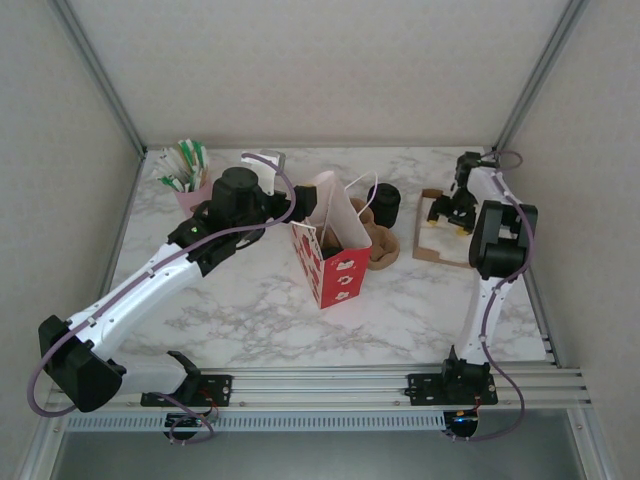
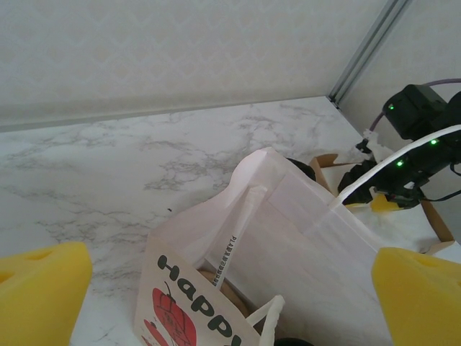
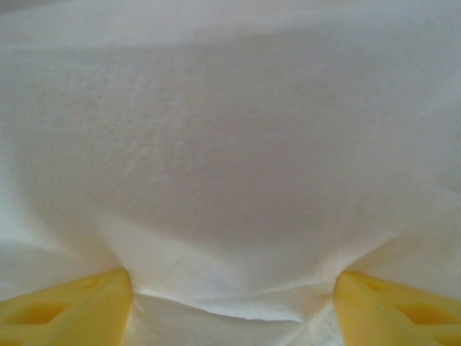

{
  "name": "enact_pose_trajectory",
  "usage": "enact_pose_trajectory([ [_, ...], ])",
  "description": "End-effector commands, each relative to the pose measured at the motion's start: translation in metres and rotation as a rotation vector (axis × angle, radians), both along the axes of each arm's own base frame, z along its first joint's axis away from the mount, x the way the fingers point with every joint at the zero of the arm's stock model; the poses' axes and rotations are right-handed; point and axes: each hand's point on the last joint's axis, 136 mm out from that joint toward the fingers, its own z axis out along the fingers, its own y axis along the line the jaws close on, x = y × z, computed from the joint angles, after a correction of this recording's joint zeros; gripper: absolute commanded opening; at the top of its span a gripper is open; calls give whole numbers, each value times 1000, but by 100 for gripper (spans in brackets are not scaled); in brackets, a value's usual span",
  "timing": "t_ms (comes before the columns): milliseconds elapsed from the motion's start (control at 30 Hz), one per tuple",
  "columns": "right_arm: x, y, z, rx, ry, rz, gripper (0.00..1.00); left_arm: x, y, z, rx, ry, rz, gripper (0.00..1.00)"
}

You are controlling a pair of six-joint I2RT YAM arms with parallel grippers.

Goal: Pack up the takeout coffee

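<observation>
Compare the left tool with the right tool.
Place: the left tool is at the open top of the upright bag mid-table, while the right tool is down over the cardboard tray on the right.
Contact: the left tool's pads are bare, with the bag ahead of them. The right tool's pads sit against creased white paper, and whether it grips is unclear.
Shared: both have yellow pads set wide apart.

- A white paper bag (image 1: 333, 240) with red print stands upright mid-table, its mouth open.
- A marble table (image 1: 230, 310) bears everything.
- A pink cup (image 1: 190, 194) of sticks and sachets stands far left.
- A brown moulded piece (image 1: 383, 248) lies just right of the bag.
- A cardboard tray (image 1: 438, 253) holds crumpled white paper (image 3: 230, 144).
</observation>
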Motion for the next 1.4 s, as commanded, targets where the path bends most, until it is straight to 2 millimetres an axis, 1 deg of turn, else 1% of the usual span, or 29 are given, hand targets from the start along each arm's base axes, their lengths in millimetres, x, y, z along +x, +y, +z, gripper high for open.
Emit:
enact_pose_trajectory([
  [0,-16,26,-15,53,89,27,77,0,1,11,-13,-24,-9,100],
  [100,-20,17,-9,-2,91,10,80,-1,1,12,-16,-26,-12,100],
  [167,-19,15,-2,-15,77,8,81,-1,1,12,-17,-24,-13,100],
  [367,-12,19,25,6,-4,4,86,-1,0,13,-18,-25,-16,100],
  [467,-11,18,31,0,-21,2,87,0,-1,13,-18,-26,-16,100],
  [533,-12,14,28,-17,-13,-5,87,0,-1,13,-17,-25,-16,100],
  [667,-17,9,14,-34,26,-16,85,0,-1,12,-16,-23,-18,100],
  [800,-21,13,-5,-8,71,-11,80,0,-1,12,-16,-24,-19,100],
  [933,-23,13,-16,-4,92,-12,75,0,-1,12,-15,-22,-18,100],
  [1033,-24,13,-14,-8,85,-13,71,0,-1,12,-15,-22,-20,100],
  [1200,-19,12,1,-11,46,-17,65,-1,-1,12,-17,-22,-22,100],
  [1367,-17,12,14,-17,18,-21,62,-1,-1,13,-18,-24,-22,100],
])
